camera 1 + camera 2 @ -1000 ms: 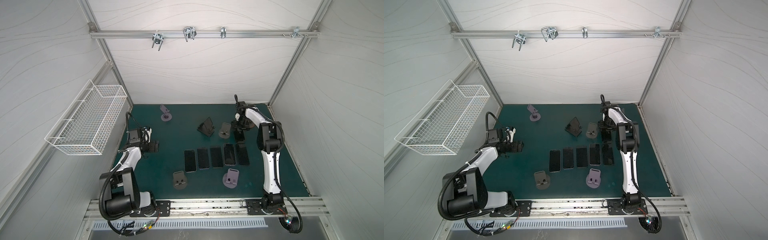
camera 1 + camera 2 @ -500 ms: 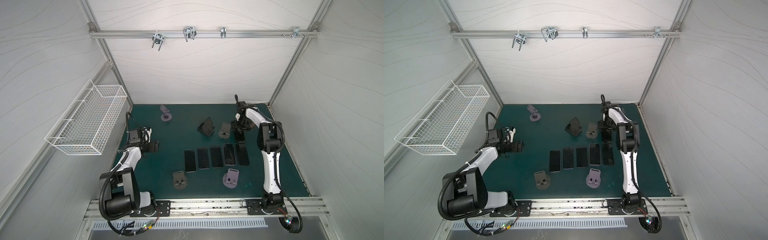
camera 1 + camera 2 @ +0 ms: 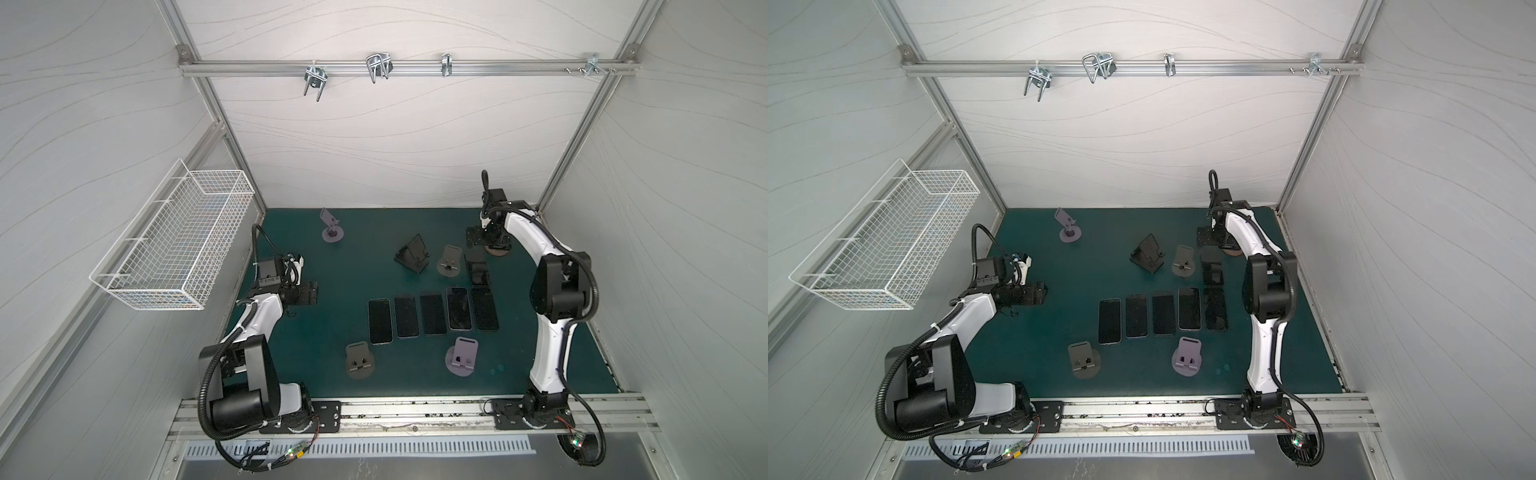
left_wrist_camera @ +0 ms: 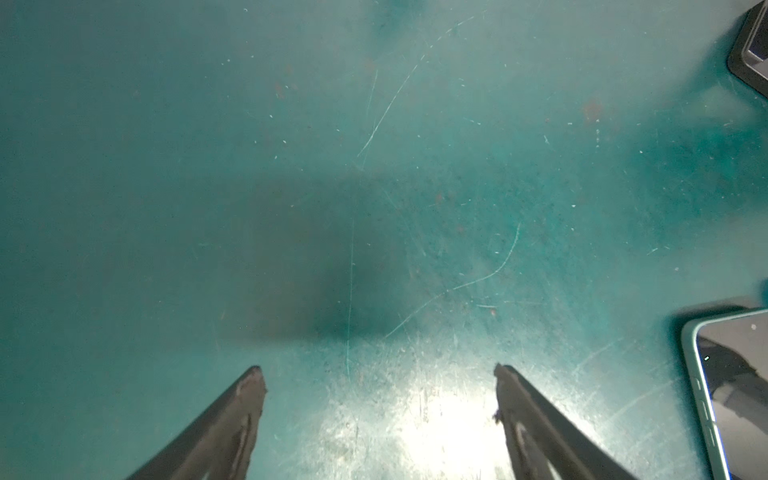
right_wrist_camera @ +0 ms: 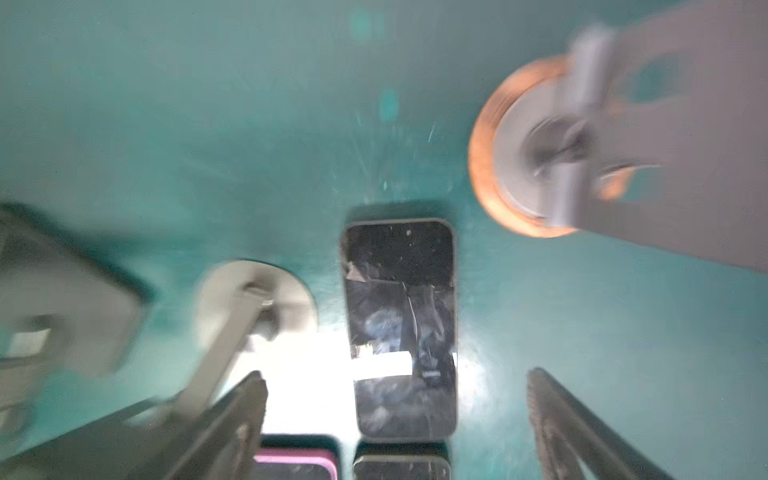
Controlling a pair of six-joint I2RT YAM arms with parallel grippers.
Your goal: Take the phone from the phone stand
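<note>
The right gripper (image 5: 395, 376) hangs empty, jaws spread wide, above the phone (image 3: 476, 270). In a top view the phone lies flat on the mat (image 3: 374, 232), already off the stand (image 3: 500, 251) and at its seven o'clock. The gripper should lift straight up, clear of the stand's arm. The left gripper (image 4: 377, 372), at nine o'clock, is wide open and empty.

White arm links (image 3: 544, 353), black joints (image 3: 559, 291), black ribbed cables (image 3: 202, 386), left gripper (image 4: 379, 374) with dark tapered fingers (image 4: 232, 415)

No text, brand, number or sign is legible on the phones (image 3: 432, 313), stands (image 3: 460, 358) or walls (image 3: 395, 137).
</note>
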